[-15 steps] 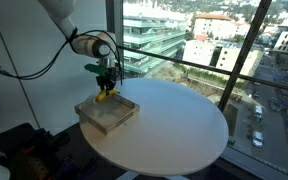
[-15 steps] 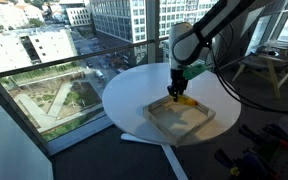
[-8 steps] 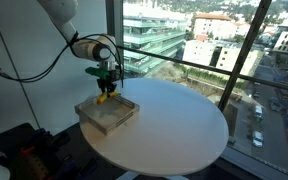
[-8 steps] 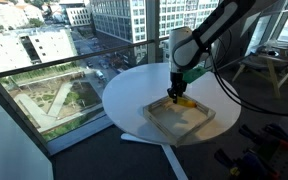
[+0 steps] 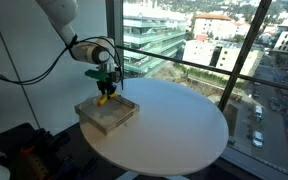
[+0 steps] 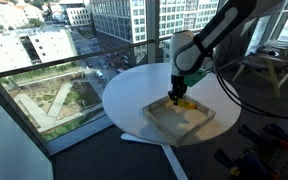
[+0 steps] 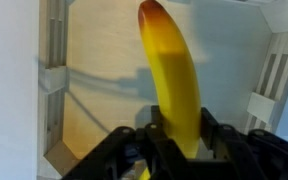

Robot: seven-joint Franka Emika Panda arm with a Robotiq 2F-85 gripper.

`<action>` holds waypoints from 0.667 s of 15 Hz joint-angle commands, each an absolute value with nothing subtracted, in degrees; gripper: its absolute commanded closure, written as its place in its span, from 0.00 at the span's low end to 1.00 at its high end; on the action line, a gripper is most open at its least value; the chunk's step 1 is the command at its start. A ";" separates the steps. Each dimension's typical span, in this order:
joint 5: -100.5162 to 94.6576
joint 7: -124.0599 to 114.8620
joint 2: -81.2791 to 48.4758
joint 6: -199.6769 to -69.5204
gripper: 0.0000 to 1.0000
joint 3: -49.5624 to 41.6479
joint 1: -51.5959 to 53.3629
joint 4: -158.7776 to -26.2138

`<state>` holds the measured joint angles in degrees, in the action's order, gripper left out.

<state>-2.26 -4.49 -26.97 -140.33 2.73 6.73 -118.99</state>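
Wrist view: jaws clamp banana (image 7: 176,75), hanging over wooden tray (image 7: 96,60).

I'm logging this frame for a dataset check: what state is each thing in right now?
gripper: shut on the banana, above the wooden tray.
banana: yellow, unpeeled, held by one end, the other end sticking out sideways over the tray.
wooden tray: open-topped, lying flat on the table.
table: round, white, bearing the tray.
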 commanded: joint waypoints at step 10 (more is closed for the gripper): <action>-4.24 -5.23 -27.31 -144.00 0.84 1.75 7.85 -121.98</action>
